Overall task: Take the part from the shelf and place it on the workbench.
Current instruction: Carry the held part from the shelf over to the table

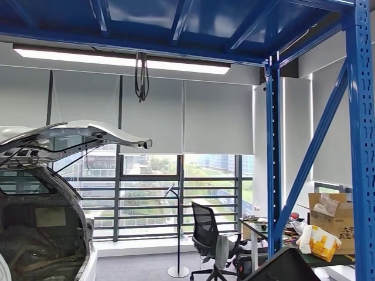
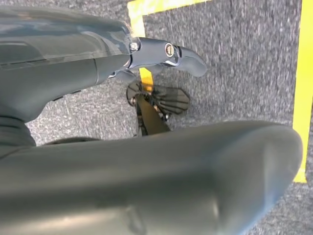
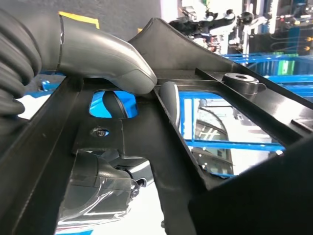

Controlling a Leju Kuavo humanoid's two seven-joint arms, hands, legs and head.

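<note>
We find the right robot hand [image 3: 110,103] closed on the part [image 3: 177,147], a black moulded frame with open cut-outs and a raised round boss. In the right wrist view the grey thumb lies across the frame's upper bar while darker fingers show through a cut-out and below the bar, so the part is clamped between them. In the head view a dark angled corner at the lower centre-right edge of the frame [image 1: 283,266] appears to be the same part, carried low in front of the body; we judge this, we cannot confirm it.

The left robot hand [image 2: 167,54] hangs over grey carpet marked with yellow tape [image 2: 302,73]. Its fingers are extended and it holds nothing.

The head view looks across a room: a blue shelf upright [image 1: 274,152] at right, a car with raised tailgate [image 1: 44,193] at left, an office chair [image 1: 208,237] at lower centre.

Our assessment: pick-up is complete, the part being off the shelf and in hand. Placement on the counter is outstanding; no counter can be identified with certainty.
</note>
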